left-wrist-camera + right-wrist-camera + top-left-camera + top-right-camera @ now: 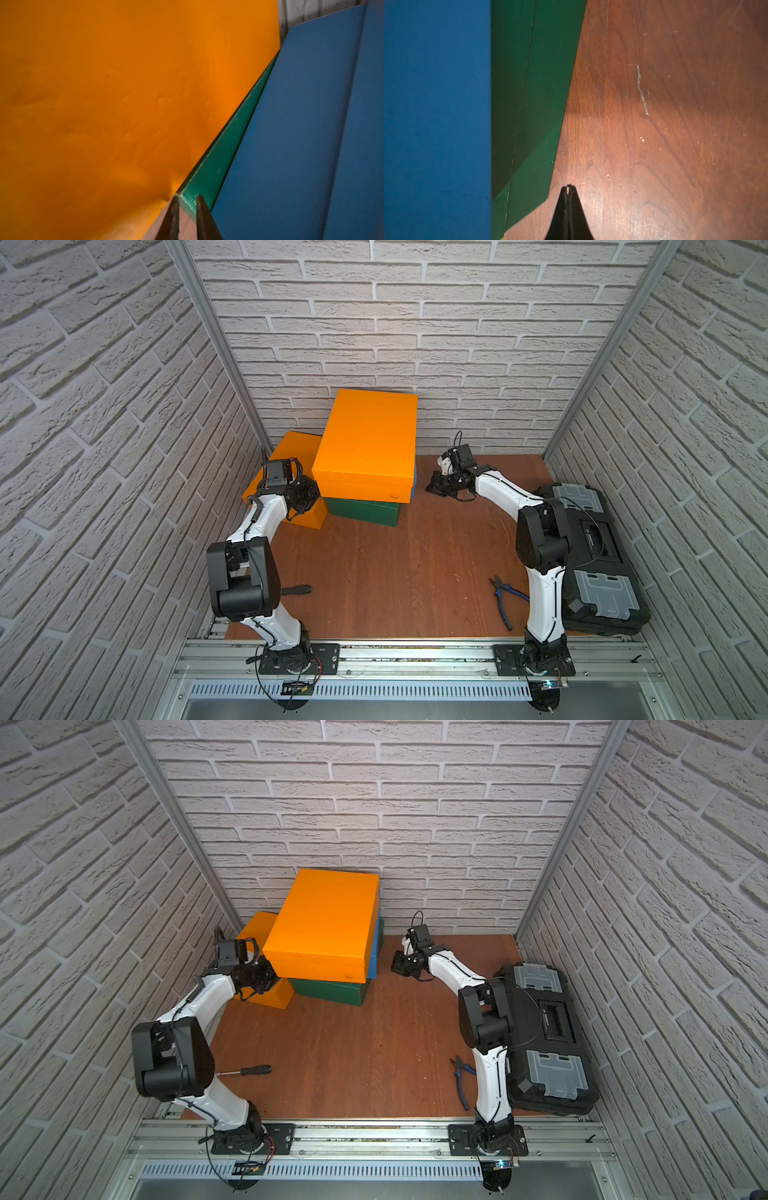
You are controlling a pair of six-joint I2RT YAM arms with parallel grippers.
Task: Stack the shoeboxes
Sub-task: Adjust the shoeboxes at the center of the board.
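The spare orange shoebox (291,448) is sitting just left of the far green-blue-orange stack (365,443), the left pincer (188,197) hovering narrowly apart beside it and the right pincer (568,187) pressed together; probably light, stiff, slick cardboard, it is wanting squeezing at opposite sides.

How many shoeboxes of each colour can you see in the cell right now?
Orange shoeboxes: 2
Blue shoebox: 1
Green shoebox: 1
Total: 4
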